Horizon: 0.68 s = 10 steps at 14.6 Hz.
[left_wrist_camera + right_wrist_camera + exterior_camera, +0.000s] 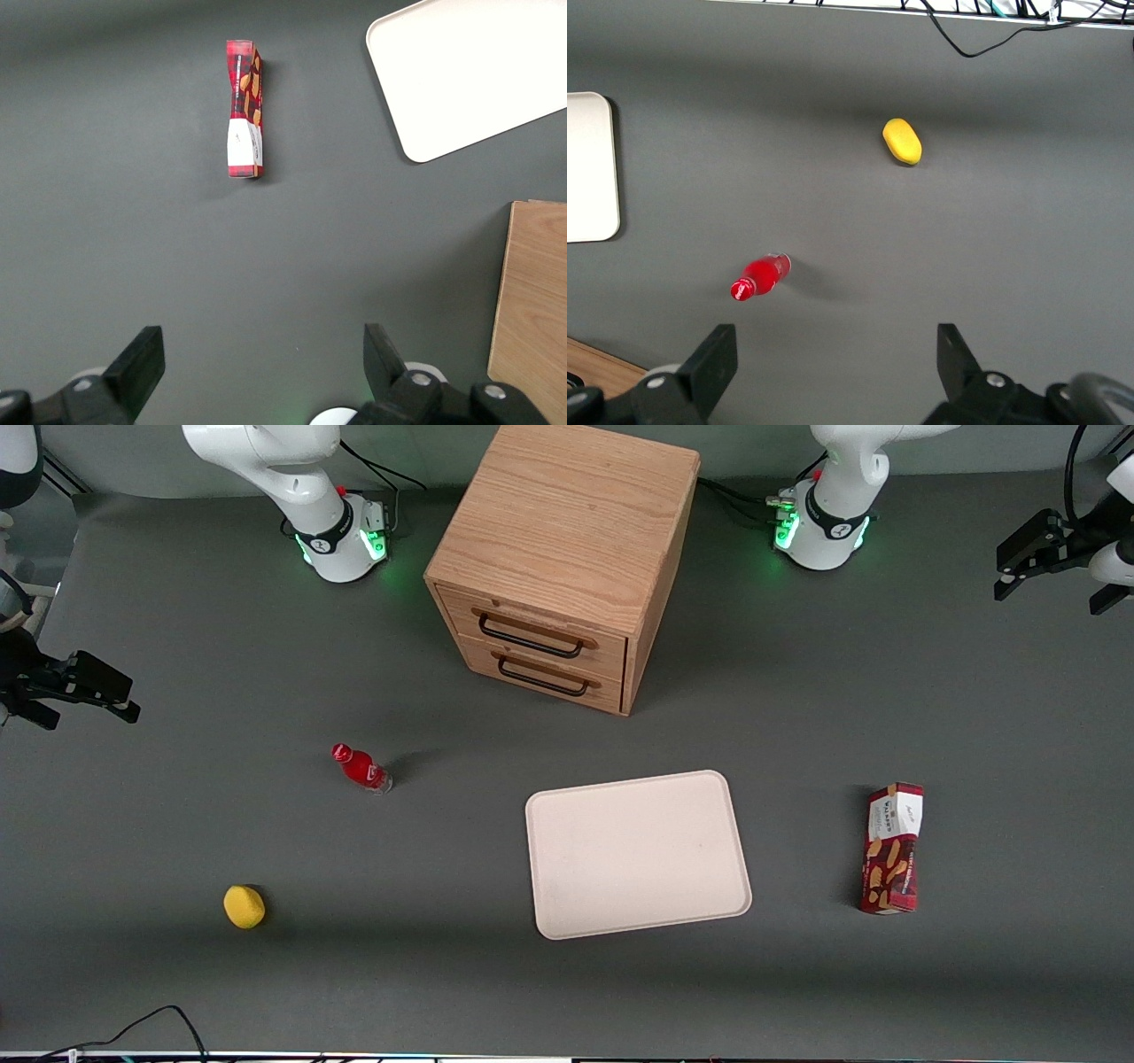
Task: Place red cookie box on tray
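Looking from the front, the red cookie box (892,849) lies flat on the counter (177,824) near the working arm's end, its white panel pointing away from the camera, well apart from the tray (567,908), which sits empty nearer the counter's middle. The claw (1050,558) hangs high at the counter's edge, nothing in it, probably parked clear so the reach can start cleanly. A wooden drawer cabinet (567,522) stands farther from the camera than the tray.

Through the left wrist camera, the claw's fingers (142,359) are spread wide, released, facing the box (244,111) lengthwise; the tray's corner (425,133) shows beside it.

The right wrist view shows a red bottle (757,277) and a yellow object (902,142).
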Tool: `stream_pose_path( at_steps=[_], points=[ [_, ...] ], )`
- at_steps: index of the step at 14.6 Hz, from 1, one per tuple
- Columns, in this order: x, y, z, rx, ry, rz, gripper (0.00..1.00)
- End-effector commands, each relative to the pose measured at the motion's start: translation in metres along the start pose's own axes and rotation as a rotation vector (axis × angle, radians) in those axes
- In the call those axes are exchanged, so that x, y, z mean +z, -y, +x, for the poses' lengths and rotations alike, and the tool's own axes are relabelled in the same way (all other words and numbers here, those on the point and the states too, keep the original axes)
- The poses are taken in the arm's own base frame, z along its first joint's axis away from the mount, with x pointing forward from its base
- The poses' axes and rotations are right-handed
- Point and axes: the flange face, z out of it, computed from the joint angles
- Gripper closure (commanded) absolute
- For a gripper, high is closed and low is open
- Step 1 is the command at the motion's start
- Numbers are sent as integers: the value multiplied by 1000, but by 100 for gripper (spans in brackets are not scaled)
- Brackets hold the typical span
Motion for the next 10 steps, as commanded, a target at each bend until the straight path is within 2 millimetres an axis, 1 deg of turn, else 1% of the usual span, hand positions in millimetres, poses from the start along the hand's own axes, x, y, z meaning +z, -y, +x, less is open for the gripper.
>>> stream_pose_path(
  at_steps=[1, 2, 3, 4, 6, 7, 8, 9, 10],
  points=[
    [-1, 9, -4, 66, -15, -18, 0],
    [-1, 13, -4, 68, -19, -15, 0],
    [-1, 22, -4, 55, -22, -23, 0],
    [3, 31, -4, 38, -17, -33, 0],
    [11, 33, 5, 32, -16, -35, 0],
    [18, 35, 14, 36, -8, -32, 0],
    [33, 39, 31, 32, 3, -35, 0],
    [50, 41, 51, 38, 9, -41, 0],
    [72, 45, 72, 42, 15, -47, 0]
  ],
)
